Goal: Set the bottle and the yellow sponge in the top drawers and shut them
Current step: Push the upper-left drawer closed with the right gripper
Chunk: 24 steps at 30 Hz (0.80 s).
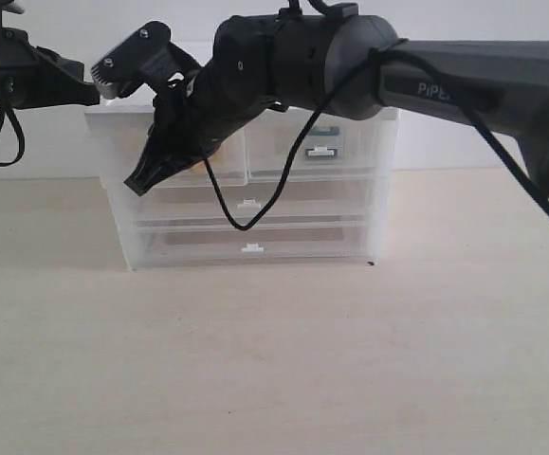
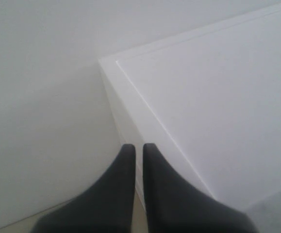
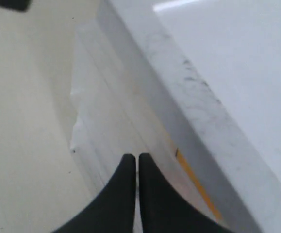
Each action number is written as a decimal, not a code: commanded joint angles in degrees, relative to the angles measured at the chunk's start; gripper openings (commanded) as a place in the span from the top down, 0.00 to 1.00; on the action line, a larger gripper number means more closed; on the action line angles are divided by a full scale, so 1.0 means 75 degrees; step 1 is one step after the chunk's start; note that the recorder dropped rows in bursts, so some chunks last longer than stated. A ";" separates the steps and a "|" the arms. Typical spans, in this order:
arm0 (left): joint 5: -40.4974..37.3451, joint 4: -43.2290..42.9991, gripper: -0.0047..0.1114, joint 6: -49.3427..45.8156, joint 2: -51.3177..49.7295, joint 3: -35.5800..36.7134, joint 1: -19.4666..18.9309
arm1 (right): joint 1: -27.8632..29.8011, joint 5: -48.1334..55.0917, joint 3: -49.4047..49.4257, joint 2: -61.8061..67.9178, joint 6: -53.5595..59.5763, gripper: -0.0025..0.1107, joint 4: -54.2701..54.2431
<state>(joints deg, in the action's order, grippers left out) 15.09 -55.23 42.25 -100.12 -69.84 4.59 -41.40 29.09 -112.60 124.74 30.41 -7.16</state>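
- Pictured: a white-topped cabinet (image 1: 383,213) of translucent drawers on a pale wooden table (image 1: 274,360), set against a white wall.
- Reaching across from the right with the right gripper (image 1: 143,180) pinched closed and empty, tips angled down at the front of the top left drawer (image 1: 234,156).
- Most of that drawer hidden behind the black arm and its looping cable (image 1: 241,226); impossible to tell whether the tips touch the drawer front, or whether the drawer sits fully in.
- Glimpsed in the right wrist view, just beside the closed tips: a thin orange-yellow streak behind the cloudy plastic, part of the yellow sponge (image 3: 194,182).
- Held by the cabinet top's front left corner: the left gripper (image 2: 138,148), fingers together with nothing between them; its arm cut off at the exterior view's left edge.
- Behind the front of the top right drawer (image 1: 359,142), a dark blue-grey blur (image 1: 325,132) above the small white handle; too dim to confirm as the bottle.
- Top right drawer seemingly flush with the cabinet face.
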 commanded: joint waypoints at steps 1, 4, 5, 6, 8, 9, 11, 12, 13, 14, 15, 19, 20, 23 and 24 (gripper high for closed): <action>-0.0018 0.0059 0.92 0.0048 0.0094 -0.0005 -0.0006 | 0.0153 -0.0634 -0.0008 0.0049 -0.0043 0.98 0.0227; -0.0005 0.0059 0.92 0.0048 0.0094 -0.0005 -0.0006 | 0.0223 -0.0907 -0.0008 0.0144 -0.0074 0.98 0.0226; -0.0005 0.0059 0.92 0.0048 0.0094 -0.0005 -0.0006 | 0.0259 -0.1000 -0.0008 0.0165 -0.0074 0.98 0.0226; -0.0005 0.0059 0.92 0.0048 0.0094 -0.0005 -0.0006 | 0.0291 -0.1117 -0.0008 0.0226 -0.0120 0.98 0.0211; -0.0005 0.0059 0.92 0.0048 0.0094 -0.0005 -0.0006 | 0.0322 -0.1086 -0.0008 0.0242 -0.0229 0.98 0.0211; -0.0005 0.0059 0.92 0.0048 0.0094 -0.0005 -0.0006 | 0.0322 -0.0990 -0.0008 0.0242 -0.0352 0.98 0.0211; -0.0066 0.0059 0.92 0.0048 0.0094 -0.0005 -0.0006 | 0.0307 -0.0231 -0.0008 0.0017 -0.0470 0.98 0.0211; -0.0103 0.0059 0.92 0.0065 0.0094 -0.0005 -0.0006 | 0.0292 0.0164 -0.0008 -0.0109 -0.0470 0.98 0.0211; -0.0313 0.0059 0.92 0.0084 0.0154 -0.0005 -0.0006 | 0.0277 0.1103 -0.0008 -0.0375 -0.0489 0.98 0.0198; -0.0441 0.0059 0.92 0.0084 0.0193 -0.0005 -0.0006 | 0.0277 0.1647 -0.0008 -0.0522 -0.0570 0.98 0.0198; -0.0910 0.0059 0.92 0.0084 0.0342 -0.0005 0.0022 | 0.0263 0.2642 -0.0008 -0.0765 -0.0575 0.98 0.0211; -0.2445 0.0059 0.92 0.0050 0.1260 0.0233 0.0022 | 0.0263 0.4318 -0.0008 -0.1119 -0.0646 0.98 0.0649; -0.2677 0.0059 0.92 0.0028 0.1543 0.0390 0.0022 | 0.0263 0.4588 -0.0008 -0.1200 -0.0670 0.98 0.0721; -0.3665 0.0059 0.92 -0.0631 0.2320 0.0969 0.0022 | 0.0292 0.5432 -0.0008 -0.1536 -0.1221 0.98 0.1455; -0.3910 0.0059 0.92 -0.0762 0.2426 0.1045 0.0022 | 0.0327 0.5450 -0.0008 -0.1576 -0.1354 0.98 0.1550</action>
<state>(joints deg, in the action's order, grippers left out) -8.78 -55.23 39.51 -84.30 -63.94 4.59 -39.52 67.22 -112.60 114.74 22.81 1.59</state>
